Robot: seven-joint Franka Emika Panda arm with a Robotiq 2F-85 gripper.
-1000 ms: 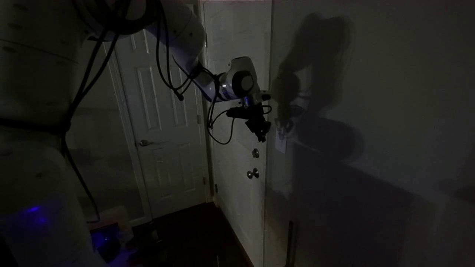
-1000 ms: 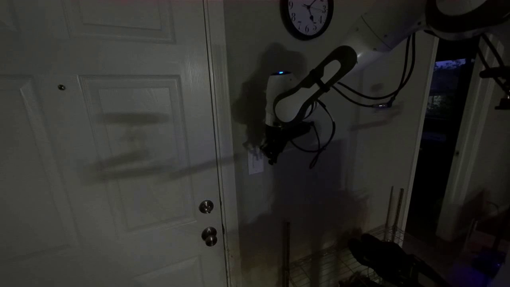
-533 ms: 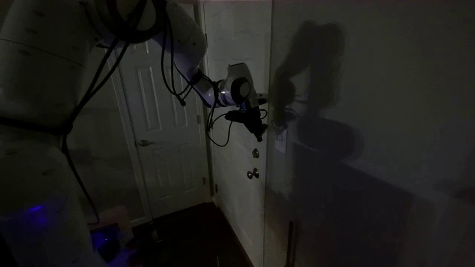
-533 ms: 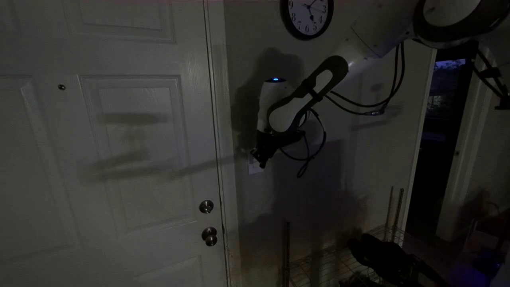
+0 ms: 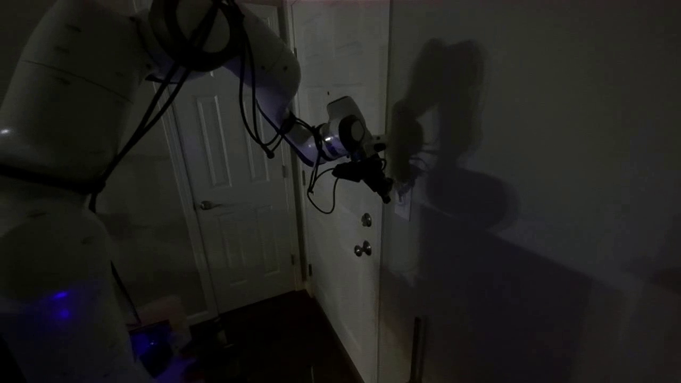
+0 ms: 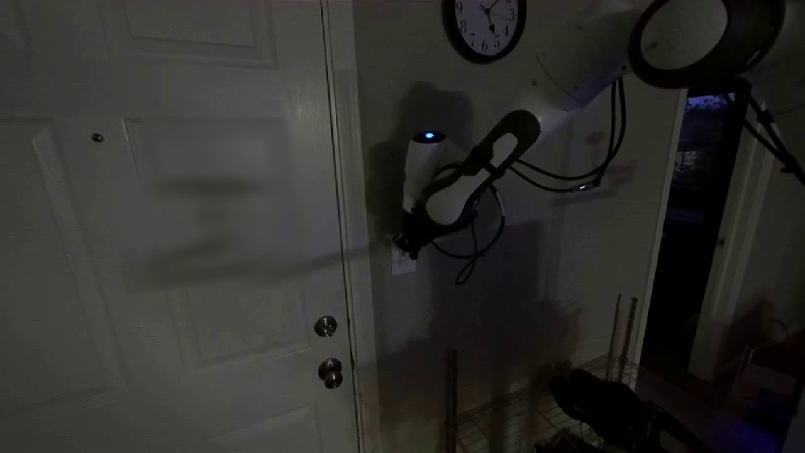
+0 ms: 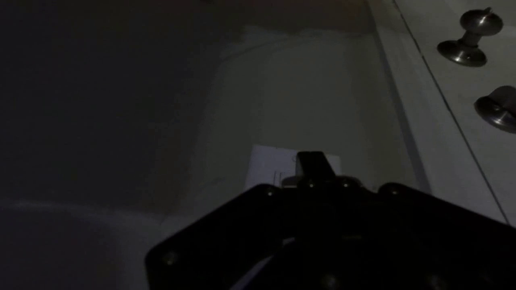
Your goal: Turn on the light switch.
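well, it is dark in here. in an exterior view we see the white arm (image 5: 268, 61) slant down from the left, its black gripper (image 5: 387, 199) tilted downward near the wall (image 5: 564, 149). the light switch (image 5: 403, 209) sits on that wall, pale and rectangular, just beside the white door (image 5: 338, 229), and the arm's shadow (image 5: 457, 90) falls over its upper part. in an exterior view we have a round clock (image 6: 485, 26) high up, with the gripper overlapping the top of the switch and a blue light (image 6: 429, 136) glowing on the arm. a round knob (image 6: 331, 375) and a deadbolt (image 6: 325, 326) sit lower on the door, and a wire shelf (image 6: 452, 402) stands beneath the arm. in the wrist view we look along the gripper and find its fingers (image 7: 316, 169) clenched together, their dark tip partly covering the switch. we cannot tell whether they touch it.
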